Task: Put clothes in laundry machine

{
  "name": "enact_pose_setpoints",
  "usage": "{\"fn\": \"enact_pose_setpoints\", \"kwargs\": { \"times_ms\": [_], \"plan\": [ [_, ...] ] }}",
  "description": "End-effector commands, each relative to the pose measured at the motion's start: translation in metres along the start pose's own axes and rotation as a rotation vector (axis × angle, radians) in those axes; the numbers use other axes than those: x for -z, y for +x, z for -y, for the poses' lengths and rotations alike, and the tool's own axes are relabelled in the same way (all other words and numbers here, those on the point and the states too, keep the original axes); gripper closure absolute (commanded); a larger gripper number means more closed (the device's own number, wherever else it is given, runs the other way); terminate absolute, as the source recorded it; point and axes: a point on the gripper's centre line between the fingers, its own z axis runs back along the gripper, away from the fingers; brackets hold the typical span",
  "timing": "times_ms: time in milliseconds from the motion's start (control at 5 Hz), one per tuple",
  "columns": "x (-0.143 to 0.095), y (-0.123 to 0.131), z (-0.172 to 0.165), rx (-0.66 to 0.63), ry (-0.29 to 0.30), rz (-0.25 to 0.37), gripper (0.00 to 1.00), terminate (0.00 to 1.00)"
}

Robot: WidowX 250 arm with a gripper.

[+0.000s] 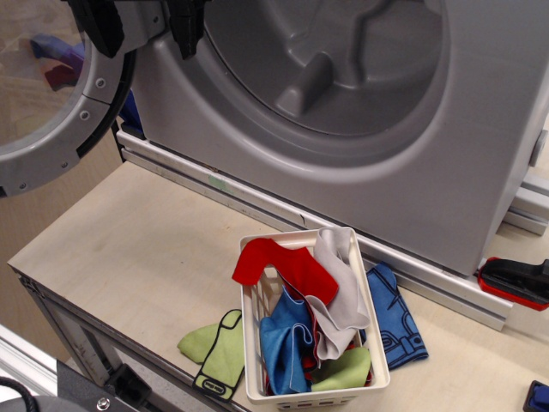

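1. Overhead, the laundry machine (360,129) fills the upper frame: grey, rigid, door (51,103) swung open beside the gripper, ribbed drum mouth just right of it. Heavy, fixed; nothing to grip here, only a target.

2. Gripper (141,30) sits at the top left edge, two dark fingers (103,30) apart with nothing between them, so it reads as released and empty. All clothes lie well below it and to its right.

3. White slatted basket (257,360) stands on the wooden table (129,240), far below the gripper. Stiff plastic, probably light; likely to slide if a cloth snags on its rim.

4. Clothes, by size:
   - Grey piece (343,292) drapes over the basket's far rim; limp, easy pinch at the raised fold.
   - Red piece (283,266) lies on top of the pile, partly over the rim; probably the best first pick, taken at its bunched middle.
   - Blue pieces: one in the basket (287,343), one flat on the table (399,322) beside the basket; the flat one is harder to pinch.
   - Lime green pieces: one on the table (214,343) touching the basket's other side, one tucked inside (343,369).

5. All fabric looks soft, light, not fragile; expect sagging and neighbours dragged along.
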Motion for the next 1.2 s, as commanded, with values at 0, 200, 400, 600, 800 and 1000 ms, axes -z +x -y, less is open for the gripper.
{"fn": "enact_pose_setpoints", "kwargs": {
  "times_ms": [0,200,400,600,800,1000],
  "plan": [
    [0.000,0.000,0.000,0.000,0.000,0.000,0.00,0.00],
    [0.009,-0.031,0.025,-0.061,-0.033,-0.032,0.00,0.00],
    [0.026,-0.061,0.058,-0.131,-0.050,-0.078,0.00,0.00],
    [0.046,-0.090,0.090,-0.218,-0.085,-0.087,0.00,0.00],
    [0.066,-0.110,0.111,-0.242,-0.089,-0.100,0.00,0.00],
    [0.090,-0.113,0.120,-0.244,-0.095,-0.081,0.00,0.00]
  ]
}}
